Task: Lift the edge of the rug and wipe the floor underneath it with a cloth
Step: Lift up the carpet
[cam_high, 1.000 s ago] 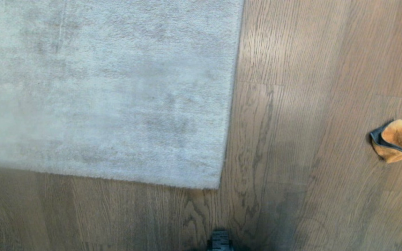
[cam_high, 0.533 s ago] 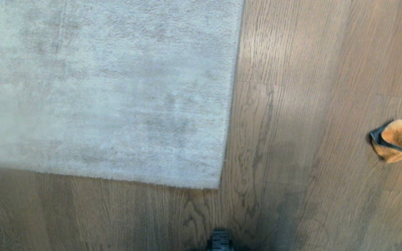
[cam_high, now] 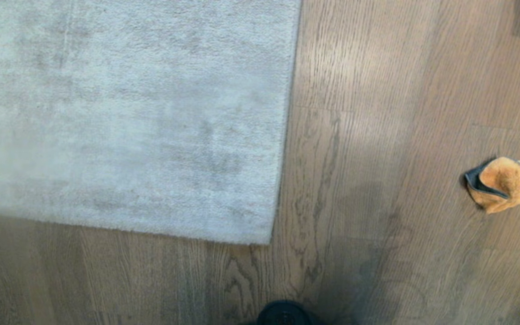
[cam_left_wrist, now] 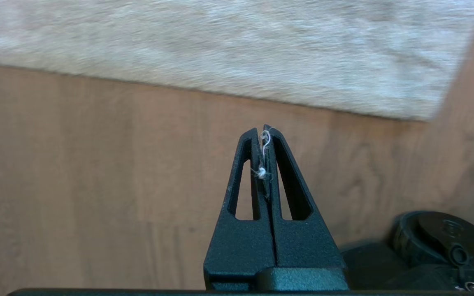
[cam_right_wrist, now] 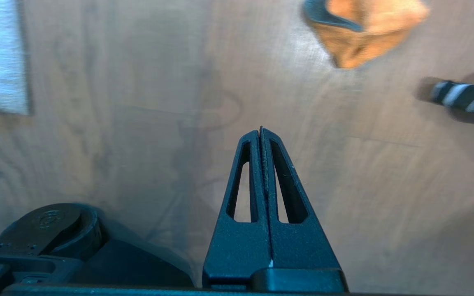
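Grey-beige short-pile rug edge (cam_high: 282, 135) lies flat on the brown wood-grain plank floor (cam_high: 377, 113); the fuzzy orange cloth (cam_high: 503, 184) sits well apart. Left gripper (cam_left_wrist: 263, 130) and right gripper (cam_right_wrist: 261, 130) hang pinched closed, empty.

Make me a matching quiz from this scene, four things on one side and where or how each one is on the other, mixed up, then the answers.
1. rug
2. cloth
3. left hand
4. striped object

A. shut, with pale fluff caught in its tip
B. crumpled on bare floor, far right
C. flat, filling the head view's left
D. near the cloth, cut off by the picture edge

Pairs: 1-C, 2-B, 3-A, 4-D
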{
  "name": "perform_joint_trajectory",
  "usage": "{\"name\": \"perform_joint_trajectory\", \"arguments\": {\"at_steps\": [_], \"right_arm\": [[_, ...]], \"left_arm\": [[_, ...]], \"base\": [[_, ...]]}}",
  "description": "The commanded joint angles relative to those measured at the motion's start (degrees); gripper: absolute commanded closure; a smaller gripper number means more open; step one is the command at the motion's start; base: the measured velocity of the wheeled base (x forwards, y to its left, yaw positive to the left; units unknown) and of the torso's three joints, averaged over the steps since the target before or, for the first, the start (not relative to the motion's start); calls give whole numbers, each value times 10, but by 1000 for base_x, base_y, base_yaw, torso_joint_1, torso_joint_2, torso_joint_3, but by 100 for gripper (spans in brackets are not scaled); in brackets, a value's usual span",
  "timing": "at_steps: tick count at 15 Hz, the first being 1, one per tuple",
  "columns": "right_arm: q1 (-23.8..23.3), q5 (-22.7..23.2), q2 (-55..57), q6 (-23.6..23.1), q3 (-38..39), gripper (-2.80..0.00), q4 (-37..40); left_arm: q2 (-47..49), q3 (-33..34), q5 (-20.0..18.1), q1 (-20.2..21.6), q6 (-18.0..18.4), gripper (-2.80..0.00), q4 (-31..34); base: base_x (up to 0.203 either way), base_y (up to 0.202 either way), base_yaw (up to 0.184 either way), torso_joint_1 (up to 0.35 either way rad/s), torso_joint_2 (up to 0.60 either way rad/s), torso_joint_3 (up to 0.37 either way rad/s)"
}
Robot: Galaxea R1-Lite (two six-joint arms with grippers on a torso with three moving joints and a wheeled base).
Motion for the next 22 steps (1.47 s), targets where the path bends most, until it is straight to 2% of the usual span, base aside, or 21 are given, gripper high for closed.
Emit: {"name": "perform_joint_trajectory", "arguments": {"at_steps": [1,11,22], "right_arm": [[-1,0,0,0,0,0,0],[-1,0,0,0,0,0,0],[0,1,0,0,0,0,-1]], "left_arm": [[0,0,0,0,0,0,-1],[0,0,-1,0,1,0,-1],[0,0,0,0,1,0,-1]], "base": [[0,-197,3,2,2,2],[0,-179,2,3,1,2],[0,0,0,0,0,0]]}}
